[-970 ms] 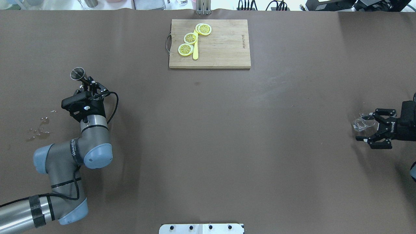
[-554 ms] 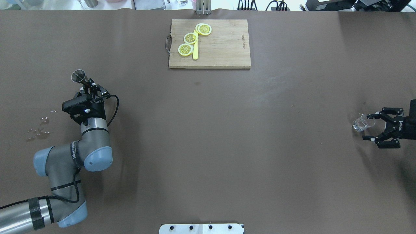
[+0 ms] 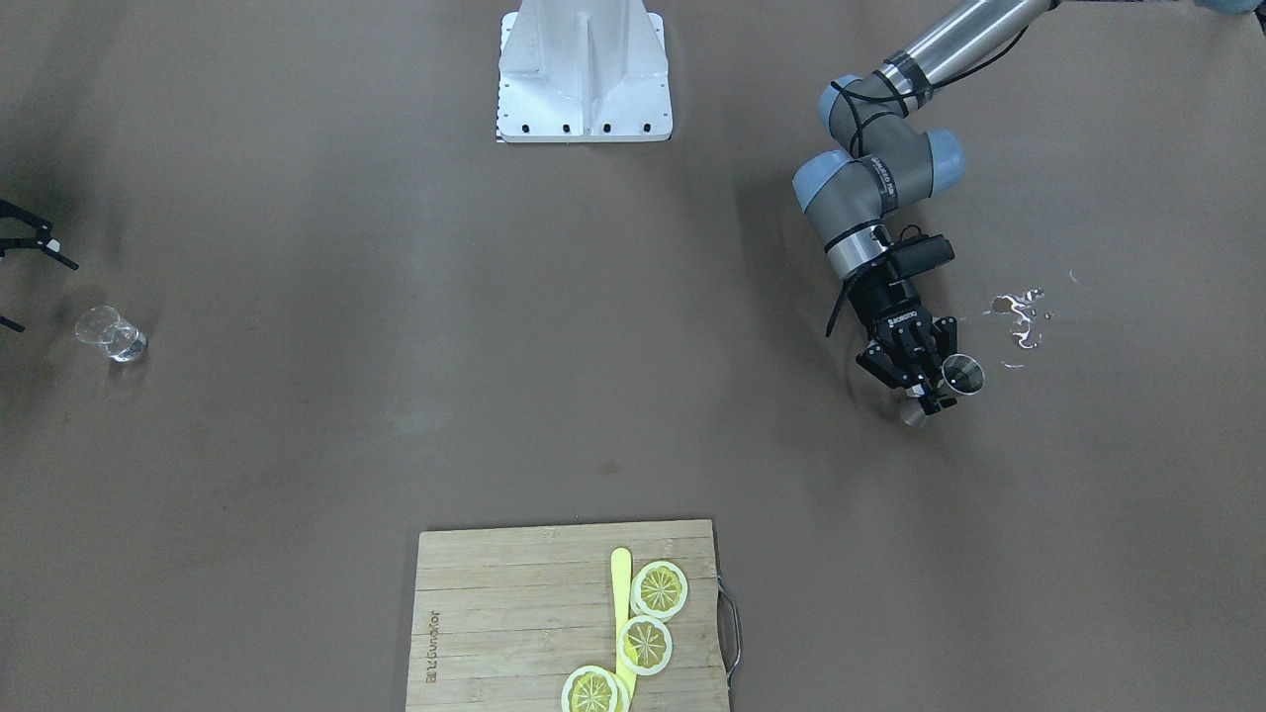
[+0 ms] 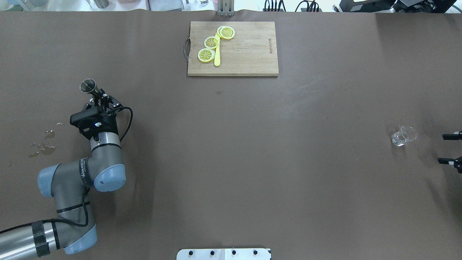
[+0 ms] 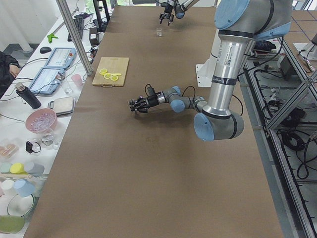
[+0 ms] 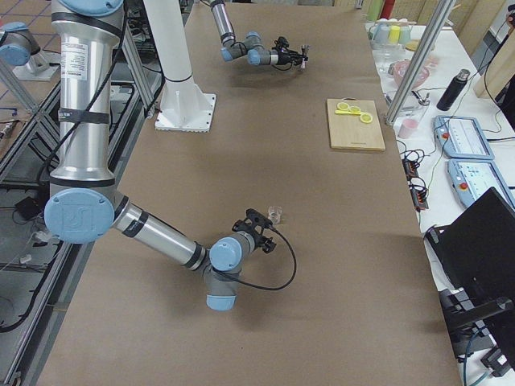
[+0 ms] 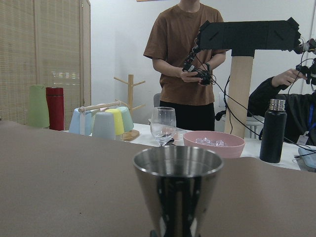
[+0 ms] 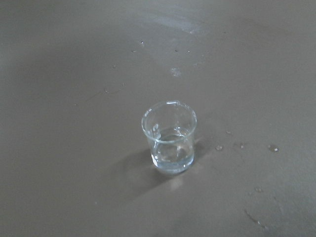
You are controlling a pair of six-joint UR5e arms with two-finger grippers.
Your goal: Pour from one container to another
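Overhead exterior: L gripper point(image 4: 98, 97) clamps steel jigger point(image 4: 87, 86); R gripper point(image 4: 443, 148) spread wide, clear of glass point(image 4: 402, 135).

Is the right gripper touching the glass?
Apart. The overhead view shows the right gripper open, with a wide gap between its fingertips and the glass.

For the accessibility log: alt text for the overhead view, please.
The left hand grips a metal jigger at the table's left; far right, a small glass stands free of the open right hand. A cutting board with lemon slices sits at the far edge.
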